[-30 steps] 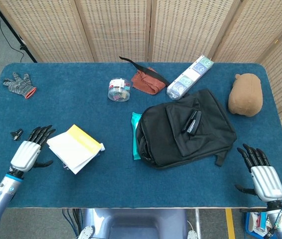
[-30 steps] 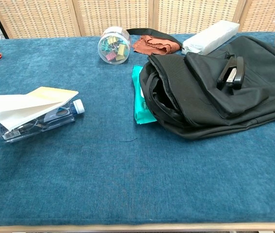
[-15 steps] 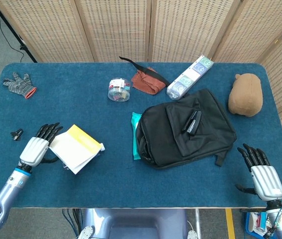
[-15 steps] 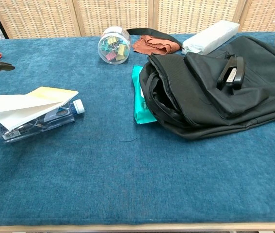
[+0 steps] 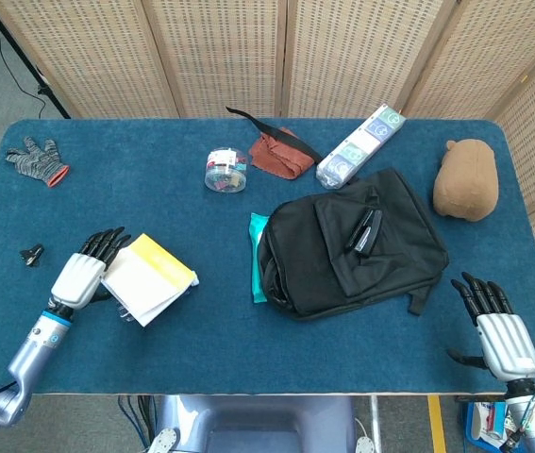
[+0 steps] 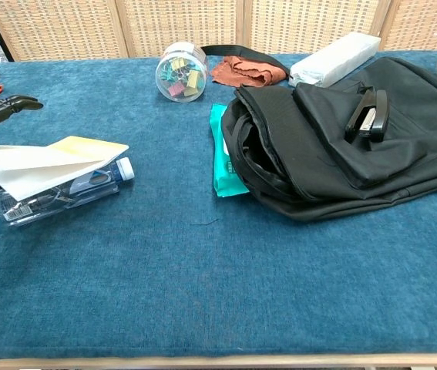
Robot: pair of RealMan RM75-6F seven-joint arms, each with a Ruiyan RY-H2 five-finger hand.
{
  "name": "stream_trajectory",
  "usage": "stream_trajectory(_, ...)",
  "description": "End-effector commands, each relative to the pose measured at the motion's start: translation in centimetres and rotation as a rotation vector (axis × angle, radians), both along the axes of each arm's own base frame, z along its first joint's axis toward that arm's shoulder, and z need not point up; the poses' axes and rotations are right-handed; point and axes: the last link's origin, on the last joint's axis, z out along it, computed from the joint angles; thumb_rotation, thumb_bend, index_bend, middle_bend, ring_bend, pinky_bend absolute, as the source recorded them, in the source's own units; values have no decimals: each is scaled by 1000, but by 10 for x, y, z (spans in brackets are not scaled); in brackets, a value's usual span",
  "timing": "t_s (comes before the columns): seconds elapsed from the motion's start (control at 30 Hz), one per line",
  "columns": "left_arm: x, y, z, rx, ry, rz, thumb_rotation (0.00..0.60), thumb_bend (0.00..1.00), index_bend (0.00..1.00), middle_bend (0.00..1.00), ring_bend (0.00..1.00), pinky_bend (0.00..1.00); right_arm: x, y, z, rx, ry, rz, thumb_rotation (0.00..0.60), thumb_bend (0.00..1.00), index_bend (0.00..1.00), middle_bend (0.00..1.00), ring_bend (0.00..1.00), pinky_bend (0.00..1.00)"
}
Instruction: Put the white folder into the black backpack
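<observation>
The white folder with a yellow cover patch lies at the front left, propped on a clear water bottle. My left hand is at the folder's left edge, fingers beside it and touching it; whether it has a grip on the folder is unclear. The black backpack lies right of centre, its opening facing left toward the folder. My right hand is held open above the table's front right corner, away from everything.
A black stapler lies on the backpack and a teal packet sticks out from under its left side. Behind are a jar of clips, a red cloth, a wipes pack, a brown plush and a glove.
My left hand has moved right across the table until it reached the folder's left edge, nudging the folder slightly. The right hand has stayed still.
</observation>
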Motion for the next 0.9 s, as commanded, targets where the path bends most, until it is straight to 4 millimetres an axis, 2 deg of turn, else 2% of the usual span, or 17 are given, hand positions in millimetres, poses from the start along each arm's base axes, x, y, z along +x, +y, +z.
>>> stream_trajectory(0.03,5,1,-4,-13,-2,-42,600,438,291,175,191,403,0,0,0,-1,1,0,600,0,0,0,0,0)
stream_trajectory(0.2,9,1,-8,-26,5,-78,600,477,492,342,319,525,0,0,0,0,3,-1,600,0,0,0,0,0)
stream_trajectory(0.37,15,3,-10,9,-2,-110,600,515,727,559,499,664,0,0,-2,8,5,0,600,0,0,0,0,0)
stream_trajectory(0.43,16,4,-10,28,-3,-117,600,558,771,595,541,694,1,-1,-3,7,6,1,600,0,0,0,0,0)
stream_trajectory(0.5,17,5,-9,49,3,-127,600,607,794,615,569,710,1,-2,-3,5,3,1,600,0,0,0,0,0)
stream_trajectory(0.6,19,8,-4,81,-5,-140,600,630,805,626,579,712,9,-10,-3,11,-33,11,600,0,0,0,0,0)
stream_trajectory(0.9,22,10,11,129,22,-187,600,635,814,636,588,712,63,-72,11,149,-192,55,600,0,0,0,0,0)
